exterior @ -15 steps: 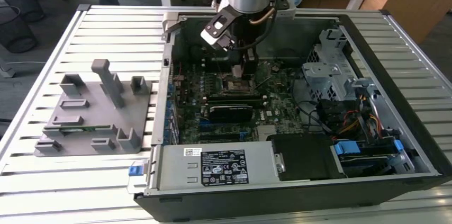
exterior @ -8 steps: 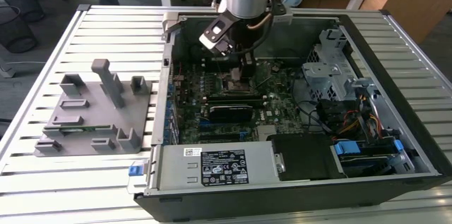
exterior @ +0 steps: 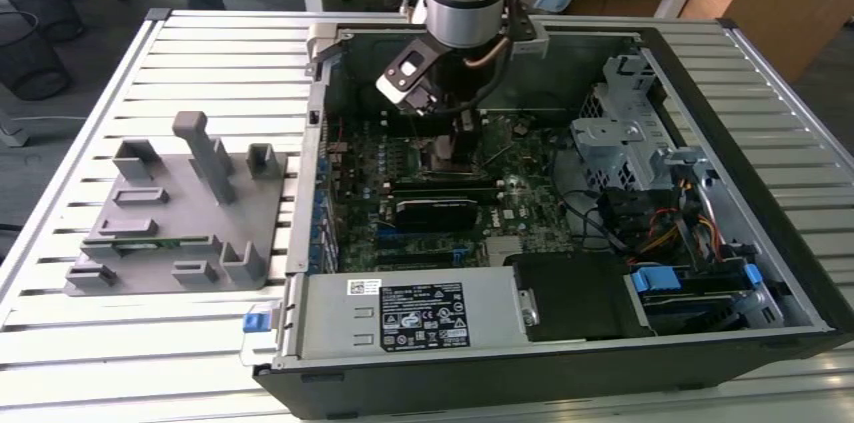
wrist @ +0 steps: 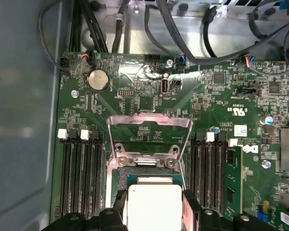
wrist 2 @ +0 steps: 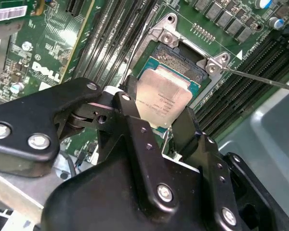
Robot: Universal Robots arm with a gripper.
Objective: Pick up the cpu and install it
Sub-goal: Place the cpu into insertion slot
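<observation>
2 black fingers [wrist 2: 135, 127] of the gripper [wrist 2: 156, 108] pinch the cpu [wrist 2: 166, 94] by opposite edges, its silvery top turned up toward the wrist. The cpu hangs low inside the open computer case [exterior: 534, 388], right over the socket [wrist 2: 180, 57] on the green motherboard [exterior: 534, 168]; whether its underside touches the socket yet I cannot tell. The metal clamp frame [wrist: 149, 122] stands flipped back, so the socket is uncovered, with black memory slots [wrist: 82, 168] running along both sides of it. The relation that matters: the socket lies straight below the held cpu, along the line the fingers point. The cpu is close to square, so it has no real long axis. Its edges look roughly parallel to the socket walls, though in the second wrist view it seems slightly tilted, and a strip of bare socket shows on the side toward the hinge. I judge the pickup done and the seating not finished
</observation>
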